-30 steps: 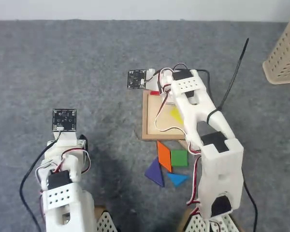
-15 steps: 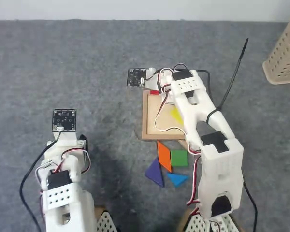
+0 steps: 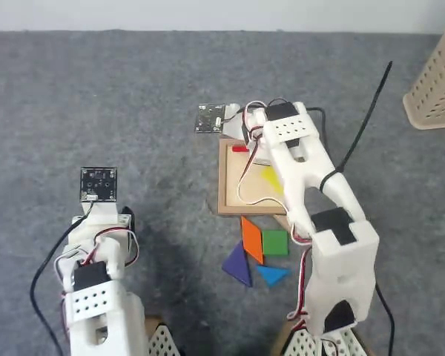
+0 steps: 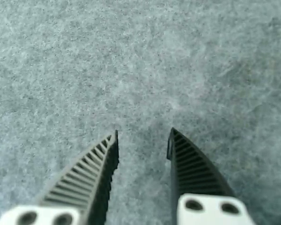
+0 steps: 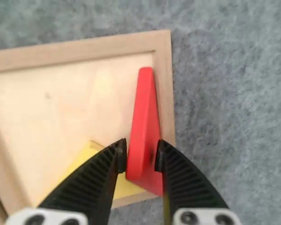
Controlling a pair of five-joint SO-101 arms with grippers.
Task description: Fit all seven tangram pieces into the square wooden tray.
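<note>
Grey carpet covers the whole work surface, and both arms rise from its near edge. Closest in, on the left, the left gripper (image 4: 143, 136) hangs over bare carpet with its jaws spread and nothing between them. To the right, four loose pieces lie in a tight cluster on the carpet just in front of the tray: a purple triangle (image 3: 237, 263) and a blue triangle (image 3: 271, 274) nearest, then an orange piece (image 3: 251, 237) touching a green square (image 3: 275, 242) beside it. Beyond them sits the square wooden tray (image 3: 222, 178), with the right arm stretched out over it. A yellow piece (image 3: 269, 176) lies flat on the tray floor, partly hidden under that arm. At the tray's far side, the right gripper (image 5: 140, 147) pinches a red triangle (image 5: 145, 108) between its ribbed fingers, holding it on edge along the inside of the rim, close to a corner; whether its lower edge touches the tray floor cannot be told. Farthest back, at the right edge, stands a pale perforated basket (image 3: 437, 81).
</note>
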